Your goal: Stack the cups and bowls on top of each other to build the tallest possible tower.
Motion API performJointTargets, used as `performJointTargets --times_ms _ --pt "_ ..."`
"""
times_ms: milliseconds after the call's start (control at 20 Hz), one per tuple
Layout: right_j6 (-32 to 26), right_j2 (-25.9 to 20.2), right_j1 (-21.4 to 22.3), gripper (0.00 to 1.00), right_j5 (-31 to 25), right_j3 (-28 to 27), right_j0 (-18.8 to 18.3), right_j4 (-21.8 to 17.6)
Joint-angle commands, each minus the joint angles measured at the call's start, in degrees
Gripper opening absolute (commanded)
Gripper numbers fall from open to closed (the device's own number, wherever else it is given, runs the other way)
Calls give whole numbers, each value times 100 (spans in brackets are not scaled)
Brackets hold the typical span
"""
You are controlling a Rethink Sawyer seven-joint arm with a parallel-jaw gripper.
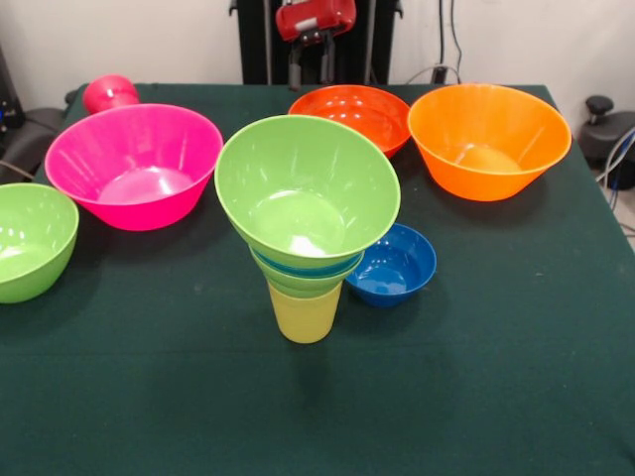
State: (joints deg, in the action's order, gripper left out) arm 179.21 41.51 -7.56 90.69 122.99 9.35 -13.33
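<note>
— So, where did you have the gripper (pixel 313 67) at that point?

— I had it drawn up at the pedestal side, well above the table and touching nothing. I could not tell its state.

— And the biggest bowls?

— The pink bowl (pixel 134 164) sat below the gripper toward the picture's left, the orange bowl (pixel 488 139) below toward the right, both loose. The orange-red bowl (pixel 352 111) lay almost straight beneath it.

— The tower?

— The tower (pixel 306 233) stood farther out from the gripper, mid-table. Its large lime green bowl (pixel 306 188) tilted on smaller nested bowls over the yellow cup (pixel 305 314). I judged wide-on-narrow was what gave it height.

— Anything smaller?

— The dark blue bowl (pixel 394 265) stood near the tower's right side; the red cup (pixel 109 93) stood beyond the pink bowl.
</note>
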Motion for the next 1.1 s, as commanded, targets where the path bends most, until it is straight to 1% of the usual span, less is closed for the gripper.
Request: performJointTargets --times_ms 50,300,600,650,850,1100 --pt "-234 -840 -950 100 -1835 376 143 -551" --pt "-200 -768 -1011 100 -1783 323 125 -624" --pt "-176 -757 -1053 100 -1799 278 160 -617" --pt "-166 -725 -1063 100 -1805 245 125 -666" --pt "-177 -738 -1122 100 -1830 176 117 -622" --pt "-164 -692 -1151 100 -1896 103 68 -776"
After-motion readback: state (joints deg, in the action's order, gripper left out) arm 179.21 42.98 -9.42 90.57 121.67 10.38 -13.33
